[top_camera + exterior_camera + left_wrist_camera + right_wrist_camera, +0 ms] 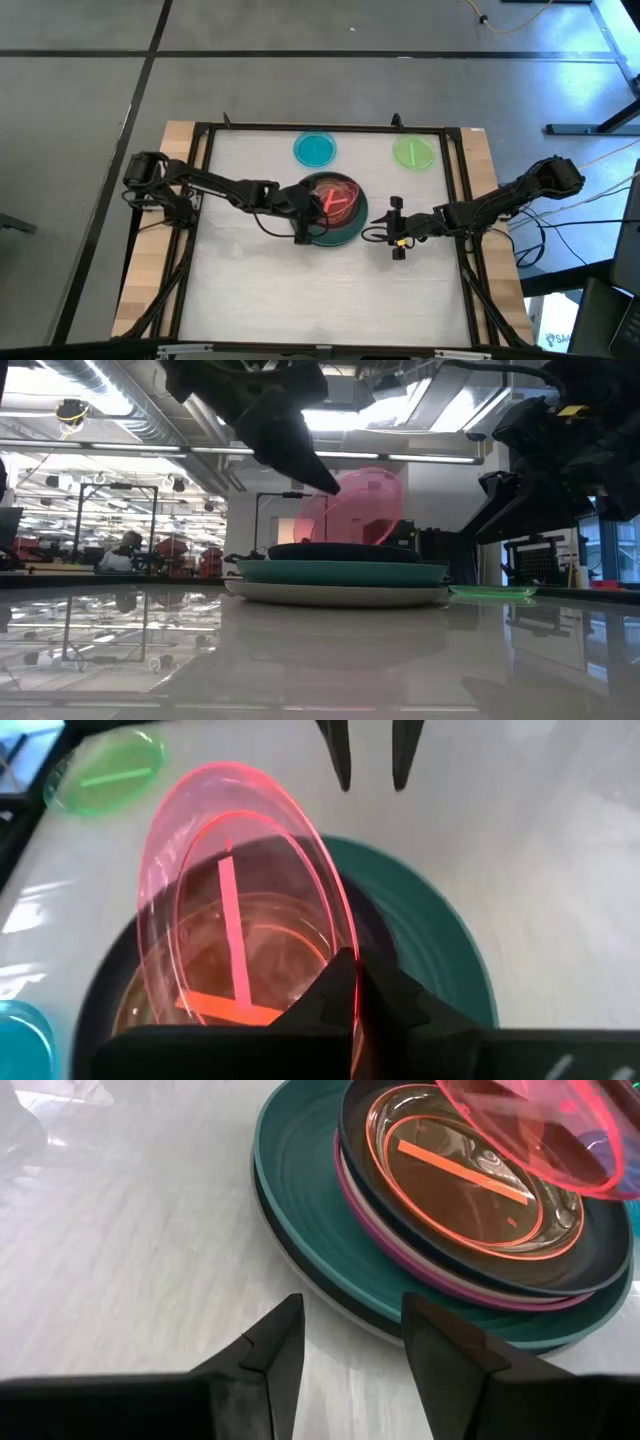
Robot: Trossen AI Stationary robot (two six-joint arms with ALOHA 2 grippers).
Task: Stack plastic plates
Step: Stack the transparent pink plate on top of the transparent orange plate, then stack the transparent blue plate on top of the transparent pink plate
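Note:
A stack stands mid-table: grey plate [330, 597] at the bottom, teal plate [300, 1210] on it, then a magenta plate [400, 1267] and a black plate [340, 552]. A small orange plate [470, 1180] lies inside the black one. My left gripper [352, 982] is over the stack's left side, shut on the translucent pink plate [240, 870], which stands tilted above the stack. My right gripper [350, 1335] is open, low over the table just right of the stack, touching nothing. The blue plate [315, 150] and green plate [413, 153] lie flat near the far edge. My left gripper pinches the pink plate's rim [345, 945] between its two fingers, coming slanting down from the table's left. The plate stands steeply tilted over the black plate [110, 990], its far rim [375, 475] raised. I cannot tell whether its lower rim touches the stack.
A dark frame [330, 127] runs round the white table top. There is free table surface [320, 290] toward the near edge and left of the stack. The room behind shows in the low view.

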